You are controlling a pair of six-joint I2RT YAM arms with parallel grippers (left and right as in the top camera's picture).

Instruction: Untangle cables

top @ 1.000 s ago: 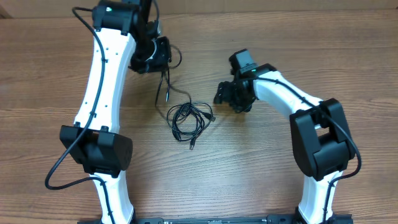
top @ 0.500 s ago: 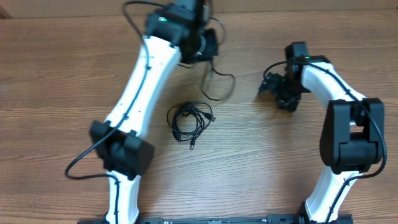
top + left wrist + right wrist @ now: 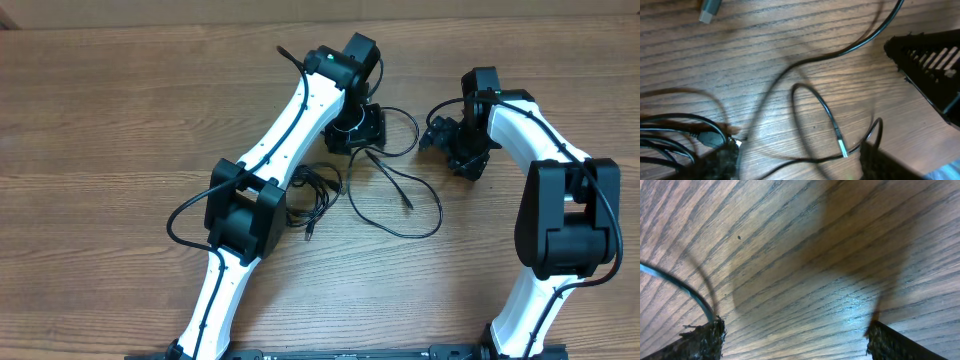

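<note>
One thin black cable (image 3: 390,180) lies loosely spread on the wood between my two grippers, its plug (image 3: 405,203) pointing toward the front. The rest of the cables stay in a small coil (image 3: 318,190), partly under my left arm. My left gripper (image 3: 358,130) hovers over the loose cable's far end. In the left wrist view this gripper (image 3: 797,160) is open, with a strand and a silver-tipped plug (image 3: 842,148) lying on the table between its fingers (image 3: 715,160), and the coil (image 3: 675,122) at the left. My right gripper (image 3: 455,145) (image 3: 795,340) is open over bare wood.
A grey plug (image 3: 710,10) shows at the top left of the left wrist view. The right arm's black gripper (image 3: 935,75) fills that view's right side. A thin cable strand (image 3: 680,287) runs beside my right gripper's left finger.
My left arm swung right across the table, dragging one cable out of the coil, then opened and let it drop. The right arm moved right earlier and has held still since.
</note>
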